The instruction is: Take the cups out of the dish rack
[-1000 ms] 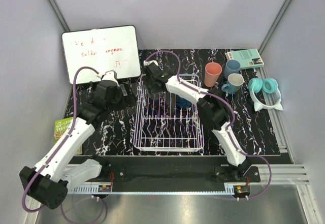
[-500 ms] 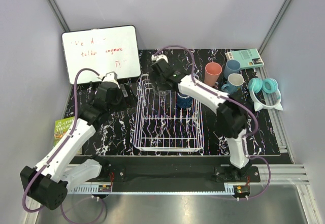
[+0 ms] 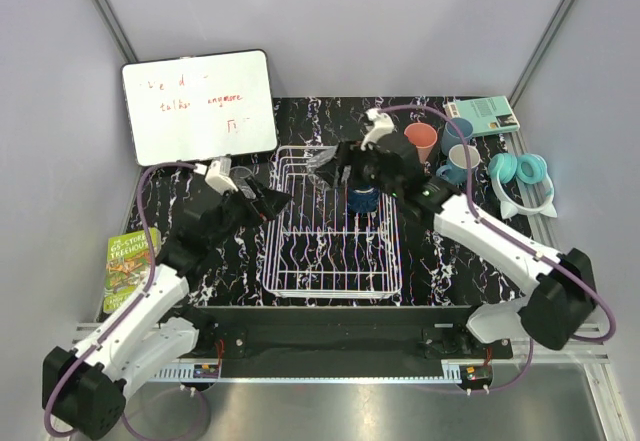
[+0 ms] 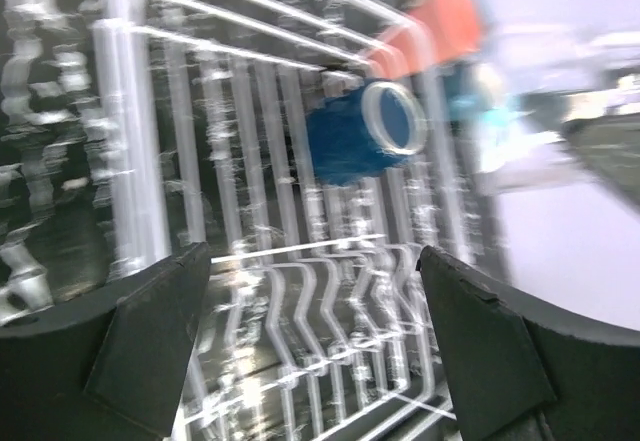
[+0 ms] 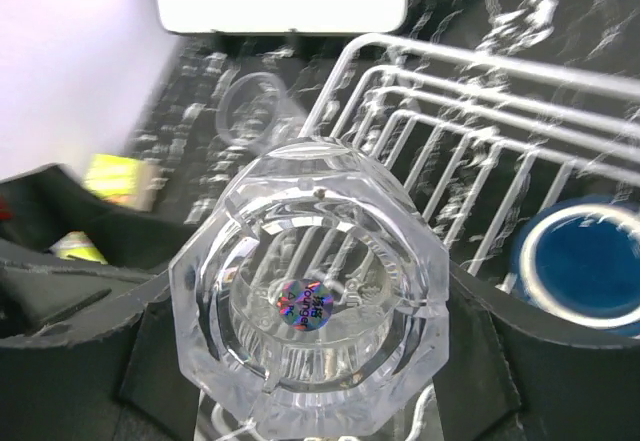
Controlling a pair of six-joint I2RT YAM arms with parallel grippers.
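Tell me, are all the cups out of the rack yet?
Nearly. Done: the pink tumbler and two light blue mugs stand on the table right of the dish rack, and one clear glass sits left of it. In hand: the right tool grips the other clear glass over the rack. Left: the navy mug is in the rack, and the left tool is open and empty.
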